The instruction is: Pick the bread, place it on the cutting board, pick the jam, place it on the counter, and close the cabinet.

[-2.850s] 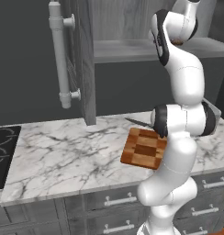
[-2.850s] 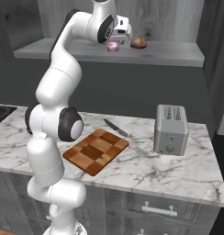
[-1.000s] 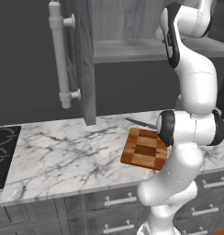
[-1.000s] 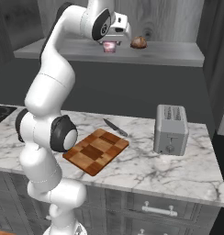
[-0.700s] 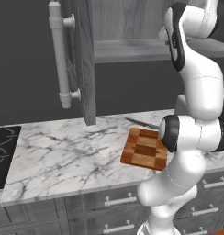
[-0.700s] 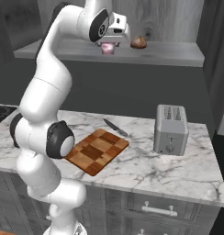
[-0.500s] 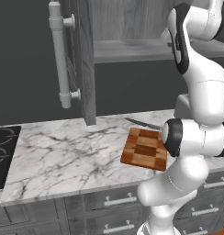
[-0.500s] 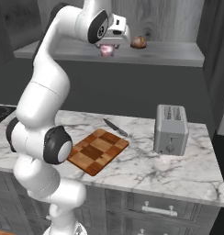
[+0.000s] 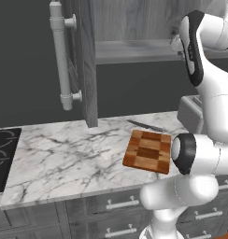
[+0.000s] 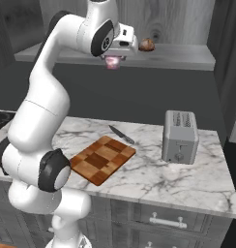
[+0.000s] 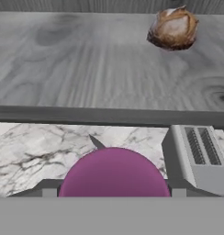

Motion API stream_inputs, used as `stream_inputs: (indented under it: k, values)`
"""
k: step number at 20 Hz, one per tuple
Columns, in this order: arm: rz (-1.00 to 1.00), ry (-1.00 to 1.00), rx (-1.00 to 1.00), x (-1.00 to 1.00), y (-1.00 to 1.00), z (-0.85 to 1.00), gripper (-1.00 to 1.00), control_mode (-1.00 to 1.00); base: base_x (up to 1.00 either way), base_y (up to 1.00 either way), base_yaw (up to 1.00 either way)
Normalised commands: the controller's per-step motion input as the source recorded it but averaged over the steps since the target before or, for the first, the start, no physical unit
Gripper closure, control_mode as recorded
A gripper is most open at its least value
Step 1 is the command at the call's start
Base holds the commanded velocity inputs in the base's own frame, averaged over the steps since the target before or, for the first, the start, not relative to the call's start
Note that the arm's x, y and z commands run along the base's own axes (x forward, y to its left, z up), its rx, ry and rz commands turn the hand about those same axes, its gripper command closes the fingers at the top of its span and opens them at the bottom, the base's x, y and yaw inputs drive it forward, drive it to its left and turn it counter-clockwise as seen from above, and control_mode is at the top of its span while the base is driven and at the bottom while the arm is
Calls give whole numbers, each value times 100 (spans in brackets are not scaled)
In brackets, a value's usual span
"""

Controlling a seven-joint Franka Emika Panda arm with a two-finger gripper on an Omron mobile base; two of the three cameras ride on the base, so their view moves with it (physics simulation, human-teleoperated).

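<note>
Pinching the jam [image 10: 111, 62], your fingers [image 10: 112, 59] hold it in the air just off the front edge of the cabinet [image 10: 187, 55] shelf, high above the marble surface [image 10: 154, 177]. Bread [image 10: 147, 45] sits on that shelf; cutting board [image 10: 101, 159] lies bare below, toaster [image 10: 180, 136] near it.

The arm [image 10: 47, 116] was a chain of smooth, glossy white shells, rounded and tube-like, swelling into bulbous housings at each joint. Dark grey to black discs and rings capped those joints, seen plainly at the big lower joint [image 9: 182, 153] and at the one near the top [image 10: 101, 38]. The hand [image 10: 121, 42] was a small boxy white block with a dark patch on its side.
</note>
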Motion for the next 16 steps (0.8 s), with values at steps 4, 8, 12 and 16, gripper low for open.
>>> stream_inputs:
  k: [4, 8, 12, 16]
  values:
    - [0, 0, 0, -30, -1, -16, 100, -100, 0, 0, 0]
    - [0, 0, 0, -28, 0, -16, 100, -100, 0, 0, 0]
    - [0, 0, 0, -20, -1, -11, 100, -100, 0, 0, 0]
    - [0, 0, 0, -18, 0, -11, 100, -100, 0, 0, 0]
